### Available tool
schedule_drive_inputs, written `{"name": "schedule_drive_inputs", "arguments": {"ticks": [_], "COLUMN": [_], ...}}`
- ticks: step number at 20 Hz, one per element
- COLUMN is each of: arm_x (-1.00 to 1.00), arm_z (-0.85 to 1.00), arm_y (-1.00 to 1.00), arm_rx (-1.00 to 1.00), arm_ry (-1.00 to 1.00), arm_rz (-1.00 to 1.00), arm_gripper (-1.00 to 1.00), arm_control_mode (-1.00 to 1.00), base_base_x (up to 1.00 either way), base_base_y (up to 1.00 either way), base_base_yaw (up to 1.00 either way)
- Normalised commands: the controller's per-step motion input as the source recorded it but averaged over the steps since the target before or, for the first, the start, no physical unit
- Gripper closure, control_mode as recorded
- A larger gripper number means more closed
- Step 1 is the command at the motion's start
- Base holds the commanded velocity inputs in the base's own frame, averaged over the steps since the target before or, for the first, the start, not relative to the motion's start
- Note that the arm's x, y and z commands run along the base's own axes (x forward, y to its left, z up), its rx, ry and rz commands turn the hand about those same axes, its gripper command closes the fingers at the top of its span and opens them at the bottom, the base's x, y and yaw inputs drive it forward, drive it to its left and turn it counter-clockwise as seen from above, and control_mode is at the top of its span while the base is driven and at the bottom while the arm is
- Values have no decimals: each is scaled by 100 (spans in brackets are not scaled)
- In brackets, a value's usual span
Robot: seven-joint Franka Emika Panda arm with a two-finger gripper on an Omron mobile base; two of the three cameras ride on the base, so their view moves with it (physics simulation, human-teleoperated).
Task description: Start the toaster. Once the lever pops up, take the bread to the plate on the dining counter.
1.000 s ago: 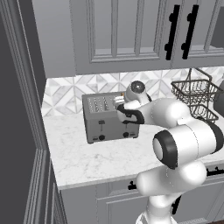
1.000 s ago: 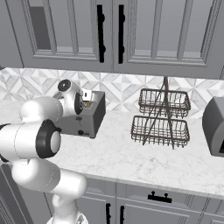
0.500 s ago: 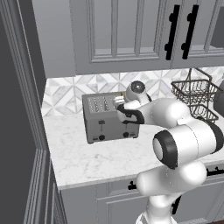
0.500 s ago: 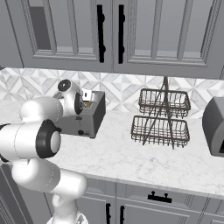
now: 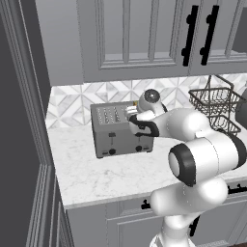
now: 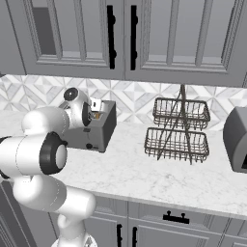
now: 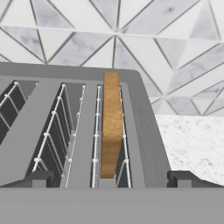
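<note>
The bread [image 7: 112,127] stands on edge in the rightmost slot of the toaster [image 5: 120,131], its golden-brown crust rising a little above the slot's rim, with wire guides close on either side. The toaster sits on the marble table [image 5: 111,169] against the patterned backsplash, a wire basket stand [image 6: 177,130] well apart to its right. In my judgement a single slice like this is light and fairly stiff along the crust but soft and crumbly in the face, so it would take little squeeze; too hard a pinch could dent or break it. The natural place to hold it is the upper crust edge that stands clear of the slot, one finger on each broad face, then a straight lift so it does not catch on the wires. Its dry surface should not be slippery. The two black levers sit on the toaster's front face, seen in the left base view, and whether they are down I cannot tell.

The pincer [image 7: 112,177] hovers right over that slot, its two dark fingertips [image 7: 37,179] spread as wide as they go, one each side of the slice's slot, holding nothing and touching neither bread nor toaster so far as I can see
</note>
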Motion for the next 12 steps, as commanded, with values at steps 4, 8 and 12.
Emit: {"name": "schedule_drive_inputs", "arguments": {"ticks": [4, 8, 12], "arm_x": [0, 0, 0], "arm_z": [0, 0, 0], "arm_y": [0, 0, 0], "arm_rx": [0, 0, 0], "arm_ry": [0, 0, 0], "arm_rz": [0, 0, 0], "arm_gripper": [-100, -100, -100], "arm_control_mode": [-100, -100, -100], "base_base_x": [0, 0, 0], "base_base_y": [0, 0, 0], "base_base_yaw": [0, 0, 0]}}
